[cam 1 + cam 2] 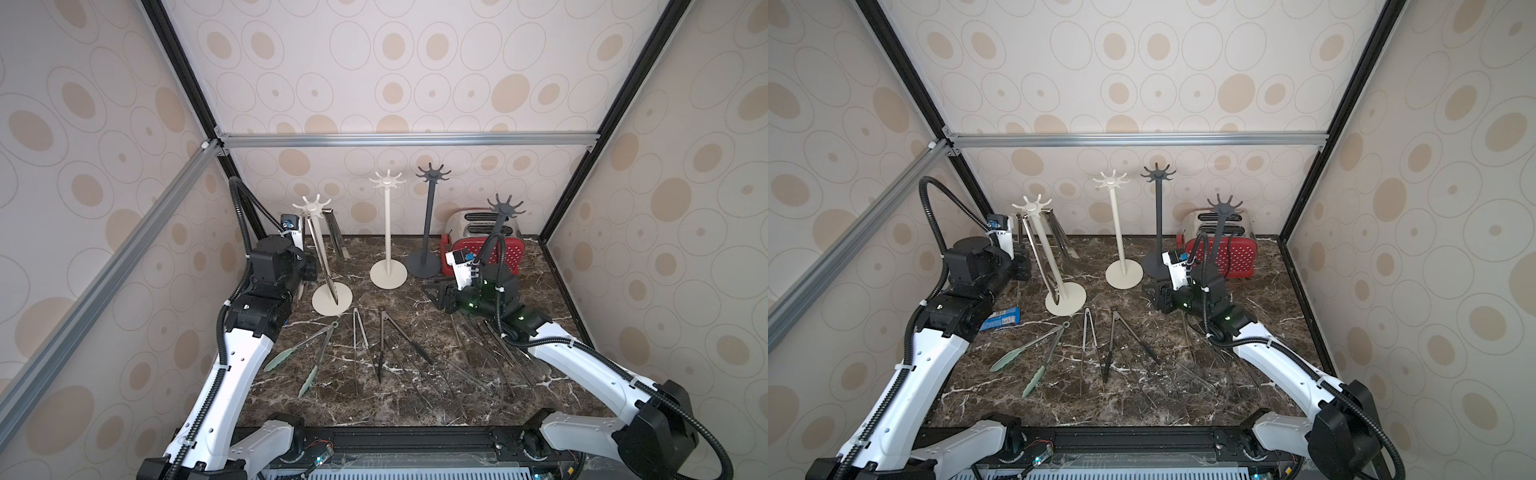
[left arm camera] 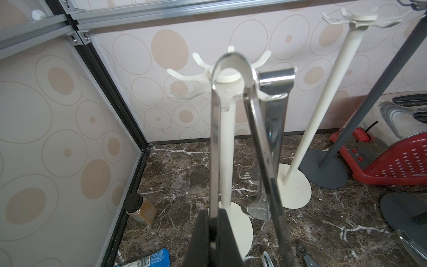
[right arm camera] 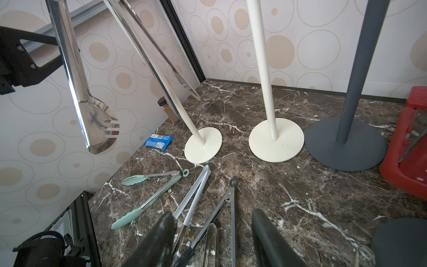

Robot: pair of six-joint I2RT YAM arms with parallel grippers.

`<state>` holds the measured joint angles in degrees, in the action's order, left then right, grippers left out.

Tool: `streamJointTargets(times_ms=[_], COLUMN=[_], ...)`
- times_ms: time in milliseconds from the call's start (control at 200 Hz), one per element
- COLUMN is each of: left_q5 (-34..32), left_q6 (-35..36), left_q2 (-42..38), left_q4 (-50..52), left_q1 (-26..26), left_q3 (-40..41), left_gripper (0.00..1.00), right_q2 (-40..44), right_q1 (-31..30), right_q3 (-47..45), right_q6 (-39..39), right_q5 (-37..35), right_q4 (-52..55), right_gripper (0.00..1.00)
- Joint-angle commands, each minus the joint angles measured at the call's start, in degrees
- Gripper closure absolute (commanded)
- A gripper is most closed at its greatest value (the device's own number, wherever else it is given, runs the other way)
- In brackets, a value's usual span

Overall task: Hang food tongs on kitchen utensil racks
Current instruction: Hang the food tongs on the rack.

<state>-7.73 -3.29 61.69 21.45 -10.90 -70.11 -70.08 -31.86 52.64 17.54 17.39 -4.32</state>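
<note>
Clamping steel tongs (image 2: 214,138) by cream rack (image 2: 226,150), left hand (image 2: 213,222); right hand (image 3: 211,213) spread; blue packet (image 3: 158,141) unreadable.

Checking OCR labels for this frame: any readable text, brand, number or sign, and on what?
Nothing reads clearly in any view.
Blue packet: white print, too blurred to read.
Spice jar: no legible label.
Toaster: no readable marking.

Marble table (image 1: 415,407) holds four racks (image 1: 388,232), toaster (image 1: 513,253), loose tongs (image 1: 380,345), blue packet (image 1: 1000,319), jar (image 2: 141,209).
</note>
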Motion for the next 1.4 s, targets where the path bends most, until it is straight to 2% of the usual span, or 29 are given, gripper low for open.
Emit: streamJointTargets(times_ms=[0,461,881,1397], left_q5=[-0.7,-1.6,-0.7,-1.0], left_q6=[1.5,2.2,1.3,-0.1], left_q2=[0.2,-0.2,1.4,-1.0], left_q4=[-1.7,-1.5,-5.3,-7.0], left_q1=[0.3,0.4,0.4,0.4], left_q3=[0.5,0.9,4.6,11.1], left_gripper=[1.0,1.0,1.0,1.0], right_q2=[-0.5,-1.3,-1.2,-0.7], right_q1=[0.5,0.4,0.4,0.5], right_q3=[-0.5,-0.5,-0.5,-0.5], right_q6=[0.1,0.6,0.3,0.3], right_q5=[0.6,0.8,0.6,0.5], right_q4=[-1.0,-1.7,-1.3,-1.1], right_gripper=[0.44,0.44,0.44,0.44])
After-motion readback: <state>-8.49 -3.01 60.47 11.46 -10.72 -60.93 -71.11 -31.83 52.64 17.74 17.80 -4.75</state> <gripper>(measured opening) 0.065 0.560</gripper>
